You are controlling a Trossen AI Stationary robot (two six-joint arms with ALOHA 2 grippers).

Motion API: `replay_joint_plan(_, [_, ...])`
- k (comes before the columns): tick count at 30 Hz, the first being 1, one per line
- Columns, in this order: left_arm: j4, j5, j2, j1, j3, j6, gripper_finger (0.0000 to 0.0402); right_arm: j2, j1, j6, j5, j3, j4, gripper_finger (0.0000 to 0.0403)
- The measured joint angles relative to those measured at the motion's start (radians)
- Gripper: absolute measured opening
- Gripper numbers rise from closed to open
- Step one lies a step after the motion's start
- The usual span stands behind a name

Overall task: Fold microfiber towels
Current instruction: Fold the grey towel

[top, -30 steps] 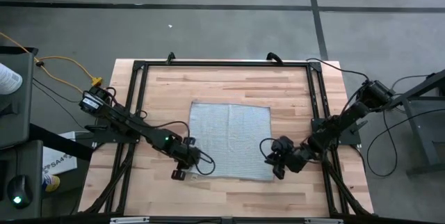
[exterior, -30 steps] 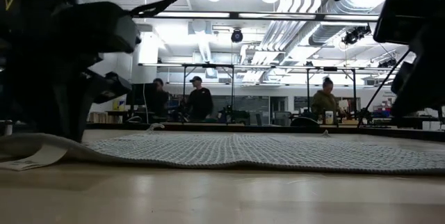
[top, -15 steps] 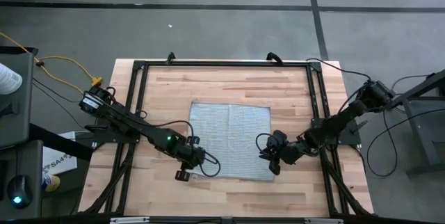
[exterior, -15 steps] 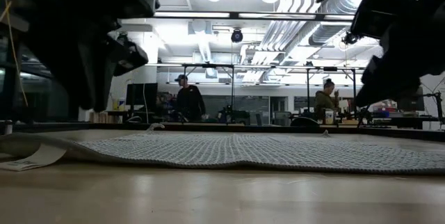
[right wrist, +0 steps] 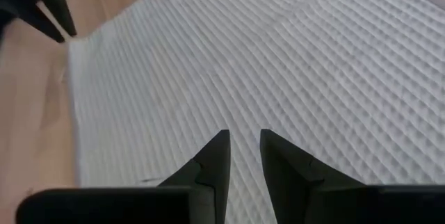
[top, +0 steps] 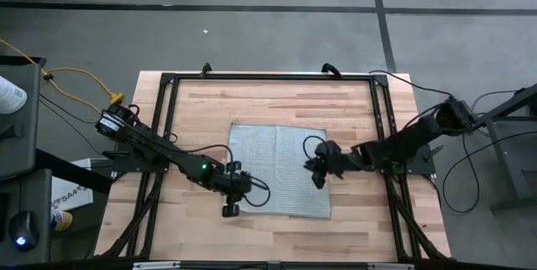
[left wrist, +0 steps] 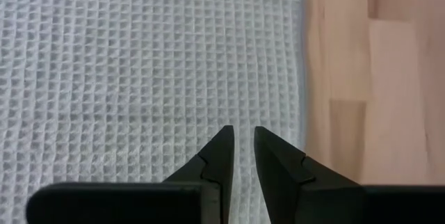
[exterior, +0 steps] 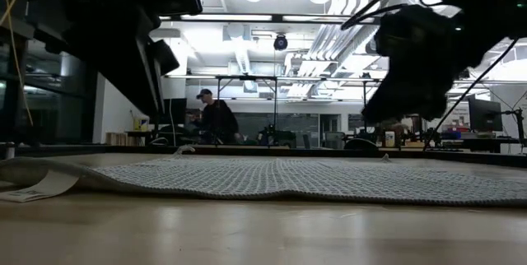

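Now both grippers, left (left wrist: 238, 137) and right (right wrist: 242, 140), hover narrowly parted and empty over the flat towel (top: 277, 165), so gripping 2 corners is likely next.

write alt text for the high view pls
A grey-blue microfiber towel lies flat on a wooden table. The left gripper hangs over its near left corner, the right gripper over its right side; neither holds anything.

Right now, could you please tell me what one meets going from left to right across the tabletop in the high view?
Bare wooden table → left gripper at the towel's left edge → microfiber towel → right gripper over the towel's right part → bare table again.
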Motion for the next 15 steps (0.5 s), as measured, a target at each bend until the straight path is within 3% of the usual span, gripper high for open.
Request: replay_joint_plan(15, [0.141, -0.031, 0.0, 0.0, 0.0, -0.085, 0.0058, 0.0, -0.103, -0.169, -0.128, 0.0, 0.049, 0.0073])
